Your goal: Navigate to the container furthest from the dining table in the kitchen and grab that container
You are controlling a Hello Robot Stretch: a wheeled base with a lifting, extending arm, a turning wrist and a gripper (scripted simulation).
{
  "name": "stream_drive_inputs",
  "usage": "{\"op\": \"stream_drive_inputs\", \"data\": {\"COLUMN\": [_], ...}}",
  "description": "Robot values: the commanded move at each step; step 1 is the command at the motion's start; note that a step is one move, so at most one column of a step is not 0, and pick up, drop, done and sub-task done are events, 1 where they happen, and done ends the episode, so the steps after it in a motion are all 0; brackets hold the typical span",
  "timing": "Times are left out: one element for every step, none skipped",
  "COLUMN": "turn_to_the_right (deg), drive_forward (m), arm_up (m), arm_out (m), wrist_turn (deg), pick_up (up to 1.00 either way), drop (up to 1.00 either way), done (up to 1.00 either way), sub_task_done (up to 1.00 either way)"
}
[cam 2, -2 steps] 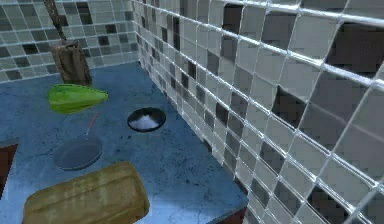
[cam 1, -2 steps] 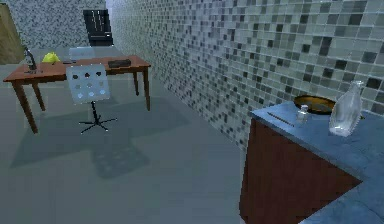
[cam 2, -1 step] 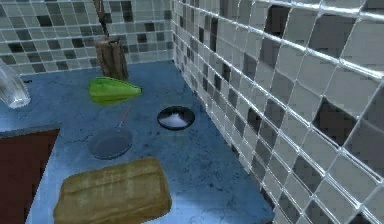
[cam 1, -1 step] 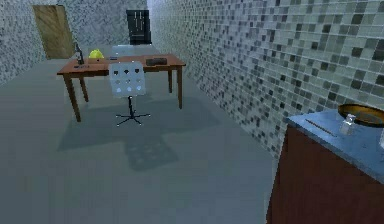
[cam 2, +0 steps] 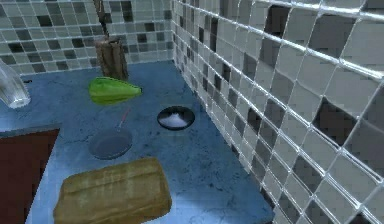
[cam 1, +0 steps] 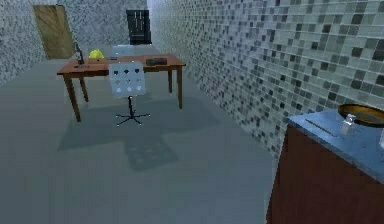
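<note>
On the blue counter (cam 2: 215,175) of the arm side view, a small round bowl (cam 2: 176,118) with a pale inside stood near the tiled wall (cam 2: 290,100), touching nothing. A dark flat disc (cam 2: 110,145) lay just beside it toward the view's left, a loaf (cam 2: 112,190) lay nearer the bottom edge, and a green thing (cam 2: 114,90) lay farther out before a wooden block (cam 2: 112,58). A glass (cam 2: 12,88) stood at the left edge. In the forward view, the table (cam 1: 120,68) with its white chair (cam 1: 128,85) stood well ahead across the floor, and a brown pan (cam 1: 362,113) sat on the counter at the right edge.

The bowl was judged the likeliest target, since the pan lay outside the arm side view; this remained a judgement. The gripper's state could not be told. The deciding relation was that the bowl lay outward on the arm's side, past the loaf and short of the wall. Being round, it offered no long axis, so approach direction mattered less than reach.
</note>
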Motion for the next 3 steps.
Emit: {"op": "stream_drive_inputs", "data": {"turn_to_the_right": [0.0,0.0,0.0], "drive_forward": [0.00,0.00,0.00], "arm_up": [0.38,0.00,0.00], "arm_out": [0.00,0.30,0.00], "wrist_turn": [0.0,0.0,45.0], "pick_up": [0.00,0.00,0.00], "drop": [0.00,0.00,0.00], "done": [0.00,0.00,0.00], "sub_task_done": [0.00,0.00,0.00]}}
